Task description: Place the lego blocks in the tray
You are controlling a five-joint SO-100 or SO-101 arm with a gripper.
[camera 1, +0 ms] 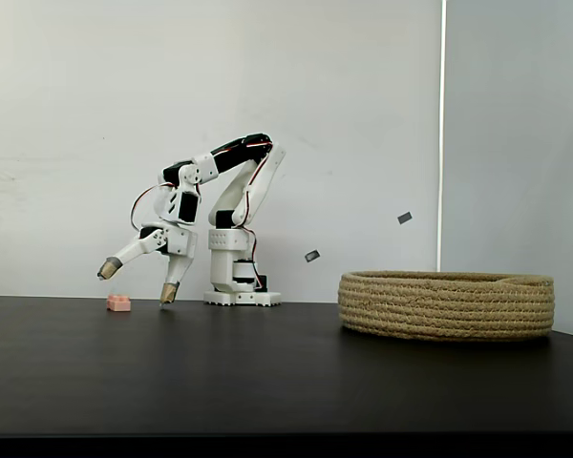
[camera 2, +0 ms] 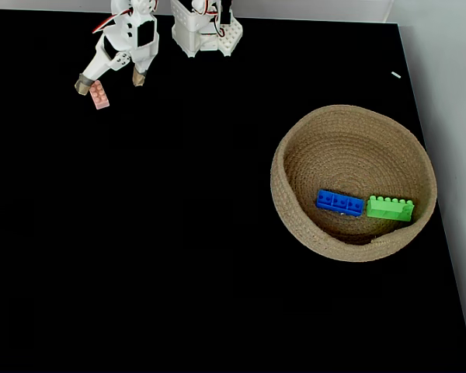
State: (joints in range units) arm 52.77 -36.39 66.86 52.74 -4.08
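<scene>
The landmark here is the rope tray [camera 2: 295, 210], a wide, low round basket of coiled tan rope on the black table [camera 2: 179, 256]. There is one tray, and it stands nearer the camera than the arm in a fixed view [camera 1: 447, 305], toward the right of that picture. Three bricks can be counted in all. Two lie inside the tray, on its floor: one blue brick [camera 2: 340, 202] and one green brick [camera 2: 390, 208], just beside each other, the green one nearer the tray's right wall as the view from above shows it. From the side, the tray's wall hides both.

The third, a pink brick [camera 2: 100, 95], lies on the bare table well apart from the tray, far off to the tray's upper left in the view from above. In the side view it sits [camera 1: 119, 302] to the left of the tray, close to the arm.

Farthest from the tray's side stands the single white arm, its base [camera 1: 241, 286] against the pale wall [camera 1: 76, 114]. Its gripper [camera 1: 138, 281] points down with the two tan-tipped fingers spread wide, empty; the pink brick lies between the fingertips as seen from above, nearer the left one. Whether a fingertip touches it cannot be told. Two small dark tags are stuck on the wall above the tray.
</scene>
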